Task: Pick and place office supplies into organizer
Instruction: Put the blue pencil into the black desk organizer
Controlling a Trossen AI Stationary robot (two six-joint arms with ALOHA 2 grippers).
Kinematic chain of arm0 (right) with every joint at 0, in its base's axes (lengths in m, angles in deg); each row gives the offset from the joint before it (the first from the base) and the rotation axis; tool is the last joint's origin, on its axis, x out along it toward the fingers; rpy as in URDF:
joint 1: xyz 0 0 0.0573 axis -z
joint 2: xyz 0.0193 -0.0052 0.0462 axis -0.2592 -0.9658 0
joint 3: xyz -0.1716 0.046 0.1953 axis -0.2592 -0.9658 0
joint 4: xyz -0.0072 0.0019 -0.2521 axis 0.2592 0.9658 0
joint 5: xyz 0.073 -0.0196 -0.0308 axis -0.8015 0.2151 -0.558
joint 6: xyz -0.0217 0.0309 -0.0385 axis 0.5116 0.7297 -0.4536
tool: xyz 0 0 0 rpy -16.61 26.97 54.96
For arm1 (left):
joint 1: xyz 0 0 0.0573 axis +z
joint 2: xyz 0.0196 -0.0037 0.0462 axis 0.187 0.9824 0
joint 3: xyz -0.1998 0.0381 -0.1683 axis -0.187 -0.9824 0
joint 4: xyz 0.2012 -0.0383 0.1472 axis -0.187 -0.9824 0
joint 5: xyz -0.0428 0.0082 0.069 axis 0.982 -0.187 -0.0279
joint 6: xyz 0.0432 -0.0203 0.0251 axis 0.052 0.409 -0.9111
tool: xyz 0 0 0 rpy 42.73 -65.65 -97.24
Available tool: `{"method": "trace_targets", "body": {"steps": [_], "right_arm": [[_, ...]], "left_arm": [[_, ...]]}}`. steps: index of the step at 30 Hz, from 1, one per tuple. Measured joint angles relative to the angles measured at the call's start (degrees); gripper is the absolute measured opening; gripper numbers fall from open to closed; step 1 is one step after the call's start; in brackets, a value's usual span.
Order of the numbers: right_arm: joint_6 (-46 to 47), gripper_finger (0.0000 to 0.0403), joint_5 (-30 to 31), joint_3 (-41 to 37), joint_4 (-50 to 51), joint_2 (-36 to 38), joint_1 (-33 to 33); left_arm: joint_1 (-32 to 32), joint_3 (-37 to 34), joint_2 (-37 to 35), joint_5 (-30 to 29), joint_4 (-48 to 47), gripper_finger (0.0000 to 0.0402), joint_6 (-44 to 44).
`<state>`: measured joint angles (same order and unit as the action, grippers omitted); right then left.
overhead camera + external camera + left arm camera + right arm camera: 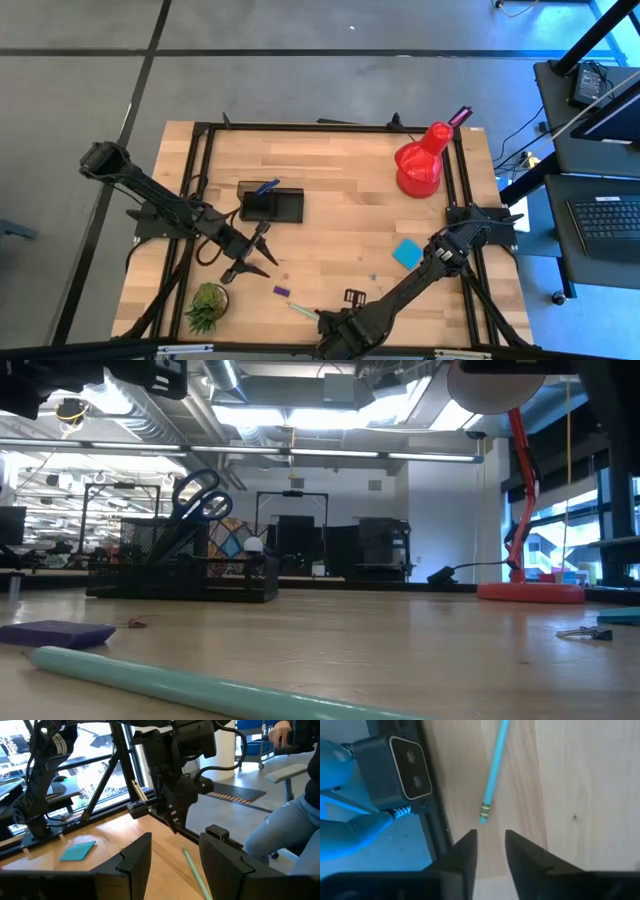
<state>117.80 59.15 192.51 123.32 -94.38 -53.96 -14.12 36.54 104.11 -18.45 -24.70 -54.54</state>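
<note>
though no brand or readable writing shows anywhere, shapes and surfaces are plain. the table (340,215) is pale butcher-block wood in a black metal frame. the organizer (271,204) is a black rectangular mesh tray near the table's middle-left, with blue-handled scissors (200,496) standing upright in its taller cup end. a slim pale-teal pencil (494,766), with a brass-coloured ferrule at one end, lies flat by the near edge; a small flat purple block (55,633) rests close beside it, and a cyan square sticky-note pad (407,253) lies farther right. the right gripper (489,851) hovers over the wood near the pencil's ferrule end, its dark wedge fingers a narrow gap apart and holding nothing. the left gripper (172,862), just in front of the organizer, has its fingers partly open and empty. a glossy red desk lamp (425,160) and a small green potted plant (207,303) sit at opposite corners.
</note>
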Motion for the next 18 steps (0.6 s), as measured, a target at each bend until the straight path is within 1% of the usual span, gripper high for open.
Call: {"method": "trace_targets", "body": {"steps": [2, 3, 6, 8, 10, 11, 14, 18], "right_arm": [[0.97, 0.0121, -0.02, -0.19, -0.15, 0.02, 0.00], [0.99, 0.0129, -0.02, -0.22, -0.17, 0.02, 0.00], [0.67, 0.0147, -0.02, -0.22, -0.19, 0.03, 0.00], [0.50, 0.0154, -0.02, -0.22, -0.20, 0.02, 0.00], [0.53, 0.0158, -0.02, -0.22, -0.37, 0.04, 0.00], [0.55, 0.0160, -0.02, -0.22, -0.45, 0.04, 0.00], [0.55, 0.0160, -0.02, -0.24, -0.44, 0.04, 0.00], [0.55, 0.0161, -0.02, -0.24, -0.44, 0.04, 0.00]], "left_arm": [[-1.12, 0.20, -0.02, -1.93, -1.17, 0.0160, 0.69], [-2.03, 1.03, -0.02, -3.71, -4.34, 0.0160, 0.71], [-5.31, 6.84, 0.66, -11.72, -20.50, 0.0160, 0.55], [-7.24, 11.91, 2.64, -16.22, -30.22, 0.0160, 1.99], [-8.72, 16.26, 5.23, -16.79, -35.43, 0.0160, 3.71], [-9.42, 18.08, 6.70, -16.57, -36.43, 0.0159, 3.95], [-11.49, 22.49, 11.98, -16.49, -38.56, 0.0158, 2.69], [-13.10, 26.37, 20.28, -16.60, -38.93, 0.0153, 1.90]]}}
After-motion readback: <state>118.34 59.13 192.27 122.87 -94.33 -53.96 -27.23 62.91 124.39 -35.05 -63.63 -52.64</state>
